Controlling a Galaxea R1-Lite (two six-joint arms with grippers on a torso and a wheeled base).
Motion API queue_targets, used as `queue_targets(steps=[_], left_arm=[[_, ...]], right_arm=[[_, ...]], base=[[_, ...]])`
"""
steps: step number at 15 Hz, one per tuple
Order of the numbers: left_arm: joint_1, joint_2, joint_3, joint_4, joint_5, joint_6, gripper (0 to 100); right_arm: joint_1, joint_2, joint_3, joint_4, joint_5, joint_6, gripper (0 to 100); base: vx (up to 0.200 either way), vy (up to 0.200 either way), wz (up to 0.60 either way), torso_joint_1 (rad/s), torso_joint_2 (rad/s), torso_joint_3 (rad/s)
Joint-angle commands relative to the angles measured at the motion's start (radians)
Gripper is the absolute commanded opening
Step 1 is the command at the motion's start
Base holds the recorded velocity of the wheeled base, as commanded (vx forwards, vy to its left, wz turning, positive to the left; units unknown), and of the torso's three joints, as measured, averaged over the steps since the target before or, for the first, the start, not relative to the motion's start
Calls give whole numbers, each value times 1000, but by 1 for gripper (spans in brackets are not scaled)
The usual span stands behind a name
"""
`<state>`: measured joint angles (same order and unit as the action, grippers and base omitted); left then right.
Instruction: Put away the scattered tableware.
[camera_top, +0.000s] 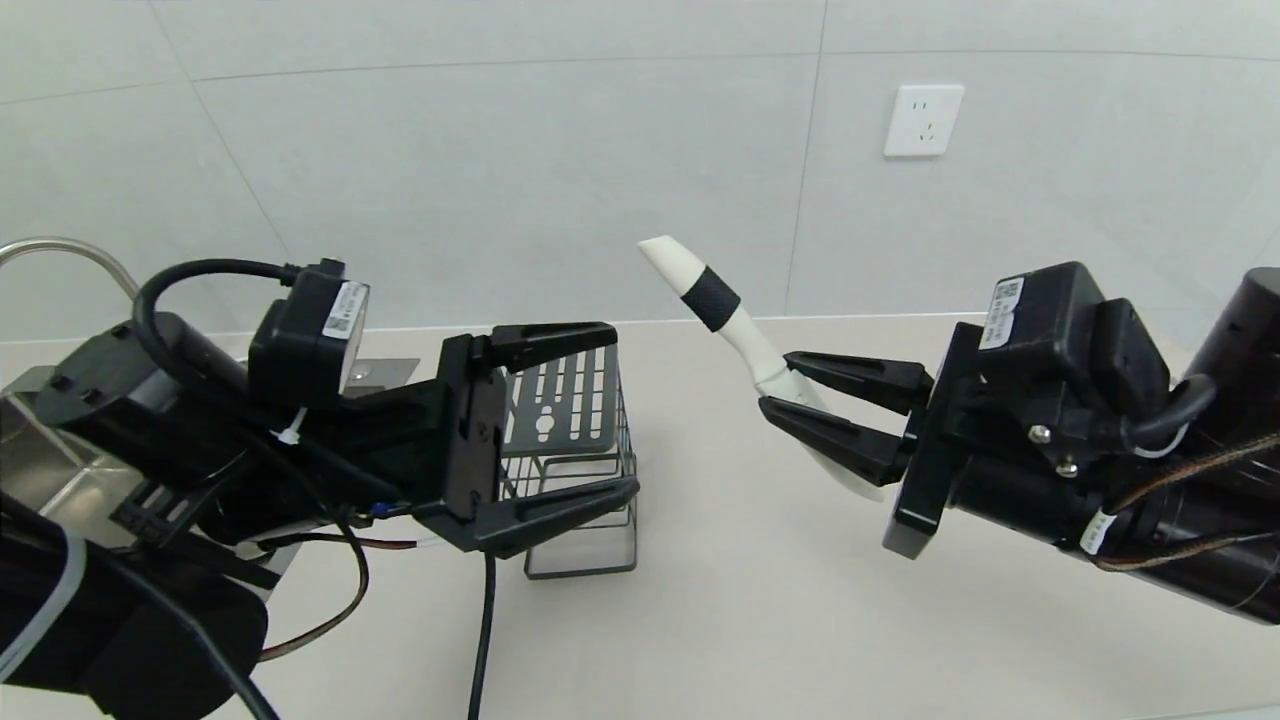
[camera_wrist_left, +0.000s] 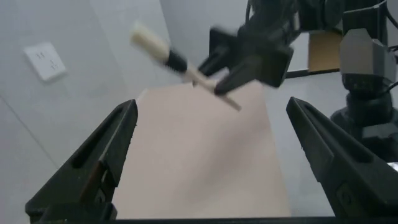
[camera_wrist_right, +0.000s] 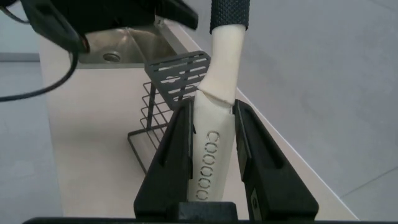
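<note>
A pale grey tiled wall (camera_top: 500, 180) stood behind, its seams thin and slanting. A white socket (camera_top: 923, 120) sat high on it, to the right. Below ran a beige counter (camera_top: 760, 600), meeting the wall in a straight line. A steel sink (camera_top: 40, 450) was set into the counter's left end, with a curved faucet (camera_top: 70, 250) above it. Light was even and soft. Grey floor (camera_wrist_right: 25, 155) lay beyond the counter's edge.

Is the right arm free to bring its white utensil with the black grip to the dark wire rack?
Probably not yet: the open left gripper hangs at the dark wire rack, on the side facing the right gripper and white utensil.
</note>
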<state>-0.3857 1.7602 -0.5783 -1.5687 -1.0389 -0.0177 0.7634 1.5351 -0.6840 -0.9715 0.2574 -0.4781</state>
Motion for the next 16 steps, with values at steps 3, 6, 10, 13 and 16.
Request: queue_targets(steps=[3, 6, 10, 13, 16], left_arm=[[-33, 82, -78, -2, 16, -15, 100], [-94, 87, -129, -2, 65, -36, 100], [-143, 77, -178, -2, 108, -117, 100], [-176, 111, -249, -2, 122, -145, 100], [-226, 128, -296, -2, 126, -177, 100]], right_arm=[[13, -62, 14, 0, 0, -1, 0], [13, -81, 34, 0, 2, -1, 0], [13, -119, 64, 0, 8, -1, 0], [13, -167, 113, 0, 6, -1, 0], [13, -199, 123, 2, 6, -1, 0]], base=[[0, 0, 0, 0, 0, 0], [0, 0, 0, 0, 0, 0], [0, 0, 0, 0, 0, 0], [0, 0, 0, 0, 0, 0], [0, 0, 0, 0, 0, 0]])
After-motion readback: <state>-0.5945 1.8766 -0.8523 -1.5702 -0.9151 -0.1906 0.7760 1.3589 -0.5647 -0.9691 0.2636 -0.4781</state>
